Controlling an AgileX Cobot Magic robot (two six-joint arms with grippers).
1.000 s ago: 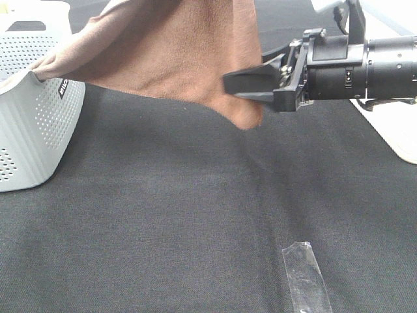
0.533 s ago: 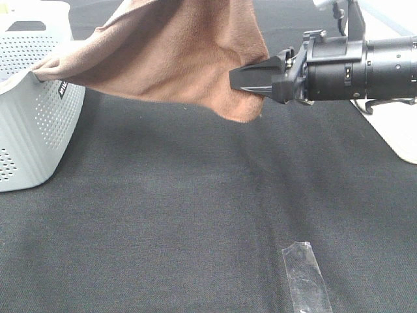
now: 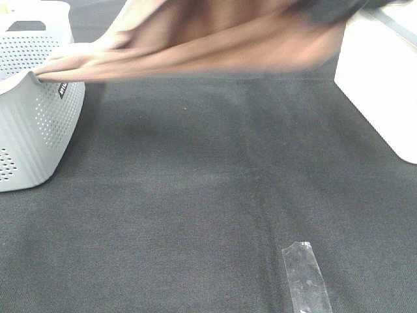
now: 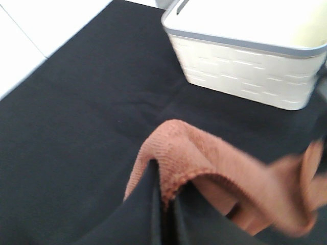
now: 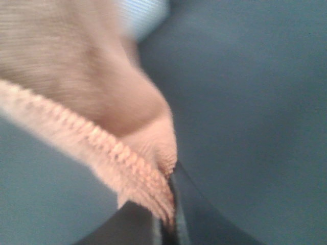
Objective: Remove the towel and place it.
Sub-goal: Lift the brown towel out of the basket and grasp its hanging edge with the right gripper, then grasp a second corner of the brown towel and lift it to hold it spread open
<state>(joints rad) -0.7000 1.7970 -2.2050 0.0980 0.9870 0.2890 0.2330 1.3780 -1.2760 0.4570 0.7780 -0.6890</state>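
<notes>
The reddish-brown towel (image 3: 215, 45) hangs stretched and blurred across the top of the exterior view. One end still lies on the rim of the grey basket (image 3: 32, 130). My left gripper (image 4: 163, 204) is shut on a stitched edge of the towel (image 4: 204, 163), with a white box beyond it. My right gripper (image 5: 171, 209) is shut on another stitched edge of the towel (image 5: 76, 87). In the exterior view only a dark blur (image 3: 332, 8) at the top right shows of the right gripper. The left gripper is out of that view.
The black cloth table (image 3: 195, 195) lies under the towel. A strip of clear tape (image 3: 305, 277) lies near the front. A white surface (image 3: 378, 85) borders the table at the right. The basket stands at the left edge.
My right gripper has moved up and to the right, almost out of the exterior view. It drew the towel's hanging end with it, so the towel now stretches flatter across the top.
</notes>
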